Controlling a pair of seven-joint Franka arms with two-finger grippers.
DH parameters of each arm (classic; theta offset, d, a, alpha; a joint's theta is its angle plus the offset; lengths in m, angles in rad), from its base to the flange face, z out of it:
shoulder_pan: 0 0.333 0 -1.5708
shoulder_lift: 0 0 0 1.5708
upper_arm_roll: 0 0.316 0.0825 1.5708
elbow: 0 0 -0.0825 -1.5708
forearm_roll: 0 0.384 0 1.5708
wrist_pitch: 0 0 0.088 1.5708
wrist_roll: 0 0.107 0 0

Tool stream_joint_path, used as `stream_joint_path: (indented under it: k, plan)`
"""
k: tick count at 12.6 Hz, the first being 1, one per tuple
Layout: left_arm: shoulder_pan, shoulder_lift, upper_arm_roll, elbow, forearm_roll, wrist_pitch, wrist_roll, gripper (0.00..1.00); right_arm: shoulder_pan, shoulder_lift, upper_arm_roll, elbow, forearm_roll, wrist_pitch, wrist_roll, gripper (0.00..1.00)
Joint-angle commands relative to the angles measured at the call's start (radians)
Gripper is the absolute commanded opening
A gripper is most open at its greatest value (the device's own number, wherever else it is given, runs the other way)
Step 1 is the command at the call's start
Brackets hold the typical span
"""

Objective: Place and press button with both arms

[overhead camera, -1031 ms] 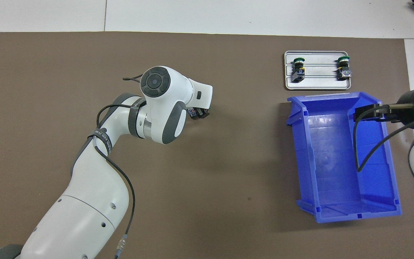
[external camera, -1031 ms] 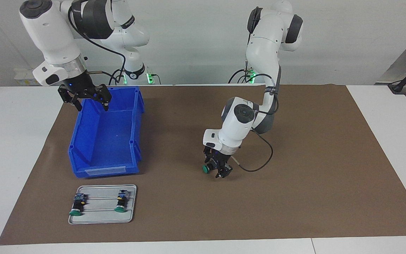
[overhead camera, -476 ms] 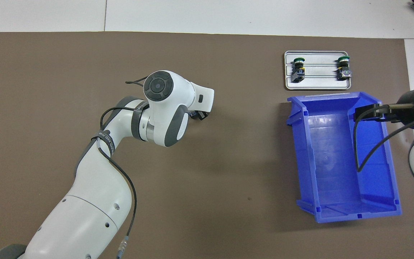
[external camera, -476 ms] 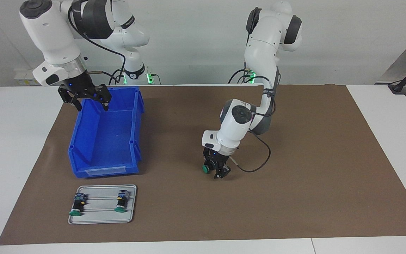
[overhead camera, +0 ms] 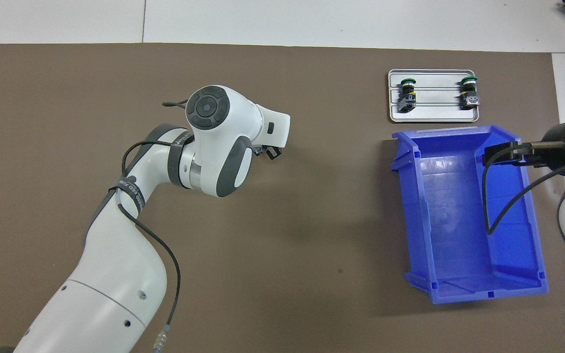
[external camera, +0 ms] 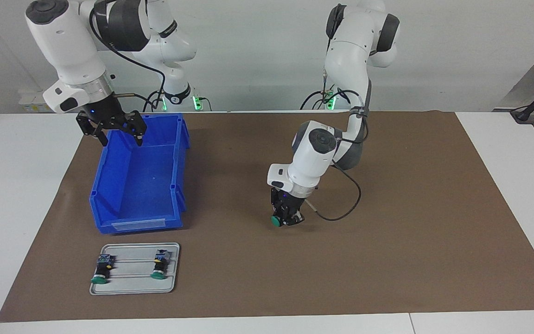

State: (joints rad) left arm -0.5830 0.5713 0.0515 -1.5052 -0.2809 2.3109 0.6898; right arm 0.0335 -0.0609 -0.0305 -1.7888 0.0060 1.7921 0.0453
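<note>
Left gripper [external camera: 286,220] clamps the green-capped black push-button [external camera: 276,221] mid-mat, clear of edges; cap faces away from the robots. Right gripper [external camera: 118,133] waits, fingers apart, above the blue plastic bin [external camera: 109,185].

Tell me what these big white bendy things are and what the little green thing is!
They are two robot arms at a table. One picture looks at them from across the table, the other from high above their own end. The left arm's end effector is low over the brown mat, closed around a small green-capped button. The right arm's end effector waits, open, over the blue bin. Two more buttons lie side by side on the grey tray, which sits on the mat beside the bin, farther from the robots.
</note>
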Motion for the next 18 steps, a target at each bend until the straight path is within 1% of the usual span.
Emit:
stream_joint_path:
  k: [1, 2, 4, 6, 7, 9, 10, 11, 12, 14, 15, 18]
  plan:
    - [0.038, -0.137, 0.002, -0.103, 0.014, -0.053, -0.004, 0.0, -0.006, -0.007, 0.003, -0.006, 0.019, 0.001, -0.025, 0.99]
    - [0.06, -0.199, -0.001, -0.177, 0.006, -0.05, 0.013, 0.0, -0.006, -0.007, 0.003, -0.006, 0.019, 0.001, -0.025, 0.99]
    - [0.122, -0.275, -0.008, -0.266, -0.041, -0.079, 0.126, 0.0, -0.006, -0.007, 0.003, -0.006, 0.019, 0.001, -0.025, 0.99]
    - [0.184, -0.298, -0.002, -0.293, -0.223, -0.131, 0.29, 0.0, -0.006, -0.007, 0.001, -0.006, 0.019, 0.001, -0.025, 0.99]
    - [0.219, -0.309, -0.002, -0.325, -0.318, -0.12, 0.351, 0.0, -0.006, -0.007, 0.003, -0.006, 0.019, 0.001, -0.025, 0.99]
    - [0.245, -0.315, 0.001, -0.342, -0.351, -0.108, 0.388, 0.0, -0.006, -0.007, 0.003, -0.006, 0.019, 0.001, -0.025, 0.99]
    - [0.282, -0.317, -0.007, -0.355, -0.381, -0.108, 0.427, 0.0, -0.006, -0.007, 0.003, -0.006, 0.019, 0.001, -0.025, 0.99]
    - [0.293, -0.333, -0.004, -0.381, -0.461, -0.107, 0.474, 0.0, -0.006, -0.007, 0.003, -0.006, 0.019, 0.001, -0.025, 0.99]
    - [0.295, -0.355, -0.001, -0.439, -0.554, -0.075, 0.549, 0.0, -0.006, -0.007, 0.003, -0.006, 0.019, 0.001, -0.025, 0.99]
    - [0.282, -0.381, -0.002, -0.536, -0.781, 0.066, 0.744, 0.0, -0.006, -0.007, 0.003, -0.006, 0.019, 0.001, -0.025, 0.99]
    - [0.279, -0.389, -0.002, -0.565, -0.888, 0.096, 0.834, 0.0, -0.006, -0.007, 0.001, -0.006, 0.019, 0.001, -0.025, 0.99]
    - [0.279, -0.406, -0.004, -0.612, -1.097, 0.099, 1.028, 0.0, -0.006, -0.007, 0.001, -0.006, 0.019, 0.001, -0.025, 0.99]
